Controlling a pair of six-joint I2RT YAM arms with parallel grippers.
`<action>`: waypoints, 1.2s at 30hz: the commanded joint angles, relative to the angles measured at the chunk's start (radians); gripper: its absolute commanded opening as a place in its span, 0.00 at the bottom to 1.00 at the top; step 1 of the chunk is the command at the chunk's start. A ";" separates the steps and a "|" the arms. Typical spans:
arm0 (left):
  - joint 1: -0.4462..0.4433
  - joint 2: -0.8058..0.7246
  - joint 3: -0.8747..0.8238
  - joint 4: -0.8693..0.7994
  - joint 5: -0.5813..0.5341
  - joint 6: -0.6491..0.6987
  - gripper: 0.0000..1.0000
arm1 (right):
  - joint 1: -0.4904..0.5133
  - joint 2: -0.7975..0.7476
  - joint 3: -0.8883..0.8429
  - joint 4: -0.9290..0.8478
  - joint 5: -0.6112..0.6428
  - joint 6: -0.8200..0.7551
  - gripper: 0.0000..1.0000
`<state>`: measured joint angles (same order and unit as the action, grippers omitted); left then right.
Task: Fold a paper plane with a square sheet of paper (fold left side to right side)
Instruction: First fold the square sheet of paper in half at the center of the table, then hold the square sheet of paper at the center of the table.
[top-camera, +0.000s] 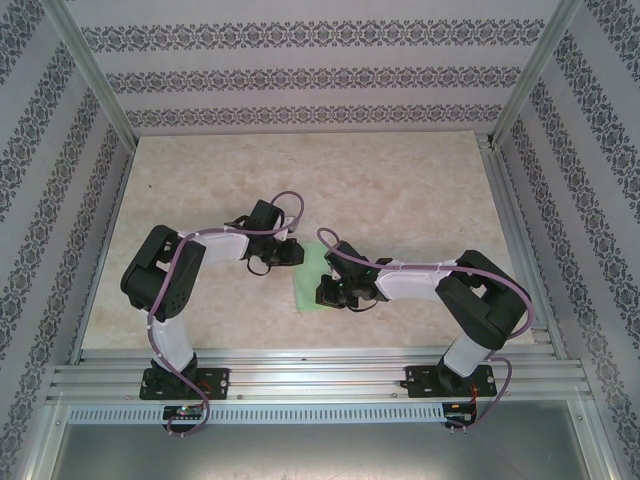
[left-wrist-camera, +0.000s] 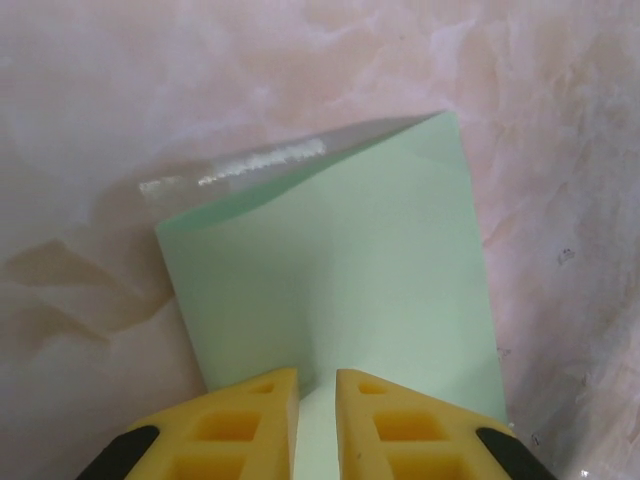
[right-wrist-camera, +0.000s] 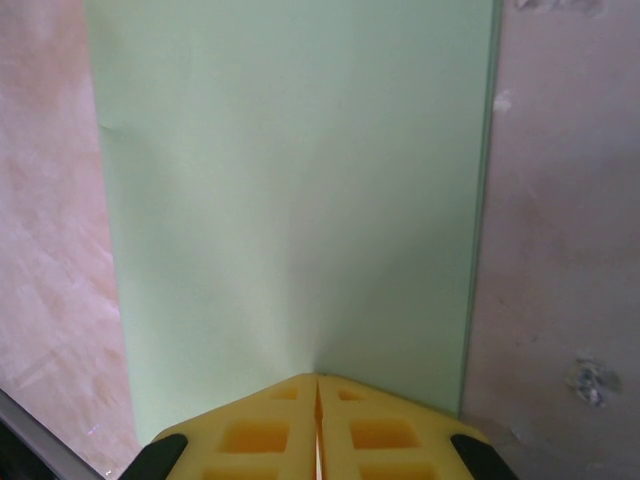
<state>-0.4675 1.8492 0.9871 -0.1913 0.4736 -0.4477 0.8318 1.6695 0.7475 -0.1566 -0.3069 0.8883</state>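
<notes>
A pale, pink-beige marbled table is framed at its near edge by aluminium rails. The square sheet of paper, mint-green and doubled over, is laid near the front middle, its upper layer slightly raised along one edge.

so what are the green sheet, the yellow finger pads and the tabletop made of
The green sheet: thin matte paper, holds a crisp fold. The yellow finger pads: probably moulded rubber or foam, with recessed pockets. The tabletop: marble-look, likely glossy laminate, showing white glare.
</notes>
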 joint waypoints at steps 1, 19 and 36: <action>0.032 0.028 0.046 -0.018 -0.045 0.051 0.18 | 0.032 0.084 -0.051 -0.187 0.061 -0.029 0.09; 0.122 0.122 0.187 -0.095 -0.037 0.104 0.18 | 0.036 0.090 -0.045 -0.185 0.058 -0.031 0.09; 0.133 -0.155 -0.020 0.021 0.145 0.034 0.20 | 0.037 0.085 -0.036 -0.182 0.061 -0.032 0.09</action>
<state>-0.3180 1.7149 1.0409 -0.2668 0.5343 -0.3614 0.8383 1.6802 0.7654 -0.1738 -0.3000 0.8703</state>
